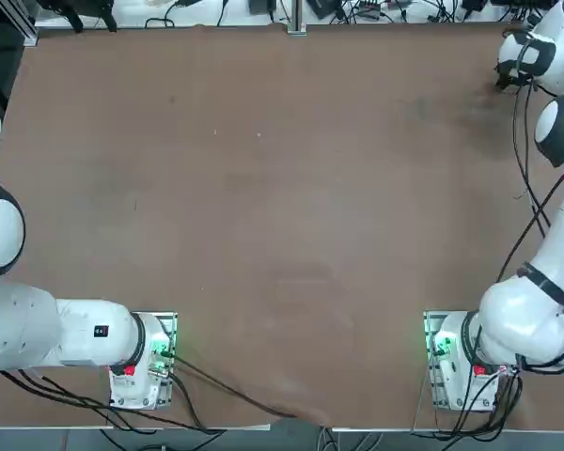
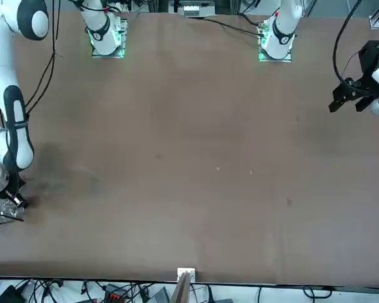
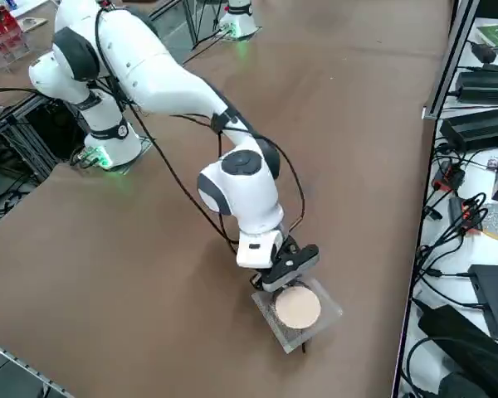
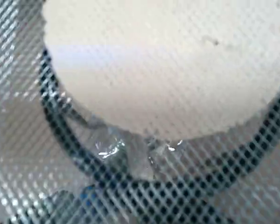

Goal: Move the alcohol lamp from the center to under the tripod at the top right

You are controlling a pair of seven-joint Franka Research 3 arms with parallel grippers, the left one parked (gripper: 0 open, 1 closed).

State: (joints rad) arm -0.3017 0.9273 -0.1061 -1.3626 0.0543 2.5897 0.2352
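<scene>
Find right gripper [image 3: 275,277] clenched at the edge of tripod [image 3: 298,308], fingertips hidden; cannot tell whether gripping anything. Through blurred mesh [image 4: 18,116], make out glassy glints near disc [image 4: 168,70], perhaps lamp [image 4: 113,148], with outline too obscured to confirm.

A: Check lighting in top view.
B: Even and moderately bright across the tabletop [image 1: 263,188]; faint green glow at the arm bases [image 1: 442,345].
A: Check shadows, right side view.
B: Soft-edged, faint, near the working arm [image 3: 249,174].
A: Inspect wrist view.
B: Blurred throughout. Note pale bluish glare band across the tripod's disc [image 4: 168,88], small sharp glints just below the rim.
</scene>
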